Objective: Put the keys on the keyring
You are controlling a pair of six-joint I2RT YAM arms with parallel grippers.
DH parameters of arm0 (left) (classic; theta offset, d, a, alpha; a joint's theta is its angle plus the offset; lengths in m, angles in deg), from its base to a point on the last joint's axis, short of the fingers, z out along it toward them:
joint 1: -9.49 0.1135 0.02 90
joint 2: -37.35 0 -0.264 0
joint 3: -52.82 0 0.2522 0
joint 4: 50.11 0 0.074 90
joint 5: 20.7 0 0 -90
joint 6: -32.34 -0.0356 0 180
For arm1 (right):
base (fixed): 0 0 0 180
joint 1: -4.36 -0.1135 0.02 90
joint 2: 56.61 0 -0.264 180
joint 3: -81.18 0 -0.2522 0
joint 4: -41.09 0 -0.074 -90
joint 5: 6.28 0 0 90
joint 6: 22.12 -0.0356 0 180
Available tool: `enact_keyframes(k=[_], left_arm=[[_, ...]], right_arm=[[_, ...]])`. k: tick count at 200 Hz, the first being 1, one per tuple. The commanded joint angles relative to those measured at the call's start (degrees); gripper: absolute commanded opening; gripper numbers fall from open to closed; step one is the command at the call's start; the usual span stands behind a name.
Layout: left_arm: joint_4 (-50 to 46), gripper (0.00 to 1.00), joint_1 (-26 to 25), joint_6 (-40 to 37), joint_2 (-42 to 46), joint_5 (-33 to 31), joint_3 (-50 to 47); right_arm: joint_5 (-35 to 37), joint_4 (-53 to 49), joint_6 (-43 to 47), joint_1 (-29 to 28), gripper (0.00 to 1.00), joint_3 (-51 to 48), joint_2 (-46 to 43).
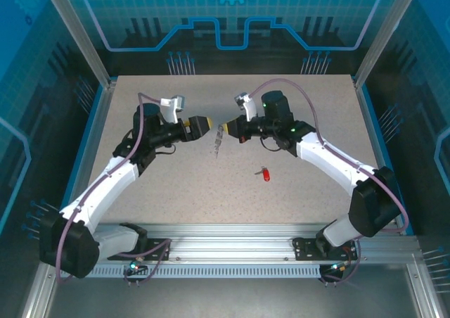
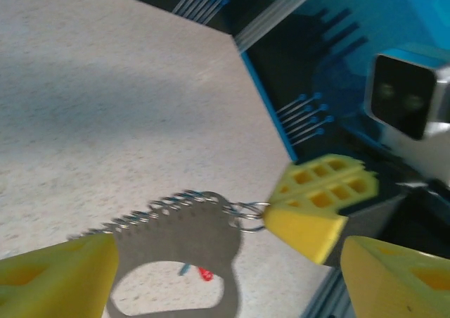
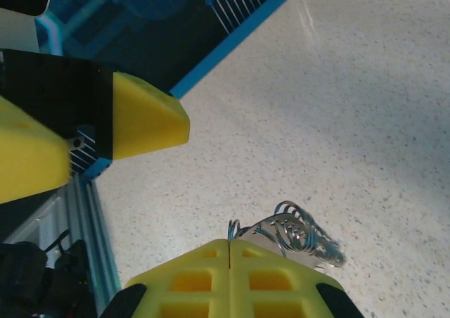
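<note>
Top external: right pincer [image 1: 223,129] grips keyring [image 1: 217,144]; red key [image 1: 266,174] on table [image 1: 176,191].

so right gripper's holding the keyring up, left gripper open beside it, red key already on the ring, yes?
No, one thing is off. The red key isn't on the ring: the top view shows it lying on the table, apart from the keyring. The rest stands: the right gripper is shut on the keyring and the left gripper is open beside it.

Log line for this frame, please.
right gripper: shut on keyring | left gripper: open beside keyring | red key: lying on table, not on ring
</note>
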Motion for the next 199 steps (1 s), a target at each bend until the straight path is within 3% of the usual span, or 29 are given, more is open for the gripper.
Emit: enact_keyframes(k=[1,49,142,199], left_arm=[[6.63,0.78,0.23,1.51,1.88,6.53,-2.14],[14.61,0.52,0.23,3.36,1.89,10.67,-4.48],[27.34,0.38,0.24,9.52,-1.37,14.44,-7.33],[30.68,0.35,-1.03,11.05,-2.51,16.79,-8.2]], right_arm=[[-6.95,4.19,-1.74,0.55,0.0,1.67,-0.66],[-12.63,6.52,-3.4,1.18,0.0,3.86,1.01],[-15.16,10.62,-6.43,1.98,0.0,0.57,0.51],[-14.95,12.42,-7.43,2.72,0.0,-0.78,0.25]])
